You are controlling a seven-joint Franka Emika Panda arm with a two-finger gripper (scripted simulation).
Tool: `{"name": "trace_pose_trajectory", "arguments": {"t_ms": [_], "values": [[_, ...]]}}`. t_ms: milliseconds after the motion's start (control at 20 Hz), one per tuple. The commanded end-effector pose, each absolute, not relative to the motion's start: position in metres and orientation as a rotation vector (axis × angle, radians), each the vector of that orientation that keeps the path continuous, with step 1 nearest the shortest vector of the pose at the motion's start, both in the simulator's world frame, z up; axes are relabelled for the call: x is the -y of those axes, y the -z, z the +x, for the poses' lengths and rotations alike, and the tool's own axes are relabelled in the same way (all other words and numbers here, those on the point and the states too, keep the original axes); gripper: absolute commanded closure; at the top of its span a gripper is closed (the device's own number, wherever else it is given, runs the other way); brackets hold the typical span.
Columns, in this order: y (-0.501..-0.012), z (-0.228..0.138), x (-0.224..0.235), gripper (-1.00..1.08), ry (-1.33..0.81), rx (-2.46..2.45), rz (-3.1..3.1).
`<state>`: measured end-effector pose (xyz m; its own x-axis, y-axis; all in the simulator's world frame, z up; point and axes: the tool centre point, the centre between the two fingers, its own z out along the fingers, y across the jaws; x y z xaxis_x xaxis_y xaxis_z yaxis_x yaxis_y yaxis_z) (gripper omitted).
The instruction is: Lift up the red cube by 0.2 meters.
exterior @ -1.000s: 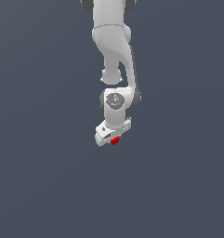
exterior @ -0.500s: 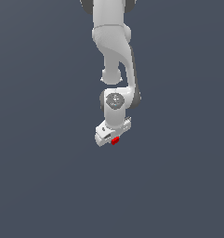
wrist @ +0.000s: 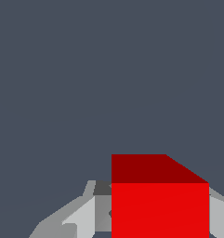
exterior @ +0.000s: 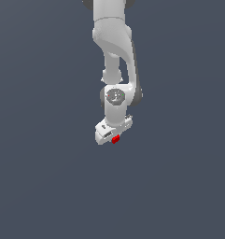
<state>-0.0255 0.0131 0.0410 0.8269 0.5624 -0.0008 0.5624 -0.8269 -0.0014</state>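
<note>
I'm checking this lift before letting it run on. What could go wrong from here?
1. The red cube sits off-centre between the fingers in the wrist view, so the grip may be uneven and the cube could twist or slip.
2. In the exterior view only a small bit of the cube shows beneath the gripper, so how firmly it is held cannot be confirmed; a jerk might drop it.

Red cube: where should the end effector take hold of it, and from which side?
Grip the red cube on two opposite flat side faces, coming from above. It is a plain block with flat, parallel faces and no handle. The wrist view shows grey fingers on either side of it; the end effector appears closed on it that way.
</note>
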Motion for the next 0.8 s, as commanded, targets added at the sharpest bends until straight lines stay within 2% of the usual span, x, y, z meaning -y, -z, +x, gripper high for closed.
{"name": "trace_pose_trajectory", "arguments": {"t_ms": [0, 750], "values": [[-0.055, -0.025, -0.013, 1.08, 0.0, 0.925, -3.002], [-0.185, -0.027, -0.014, 1.08, 0.0, 0.929, -3.001]]}}
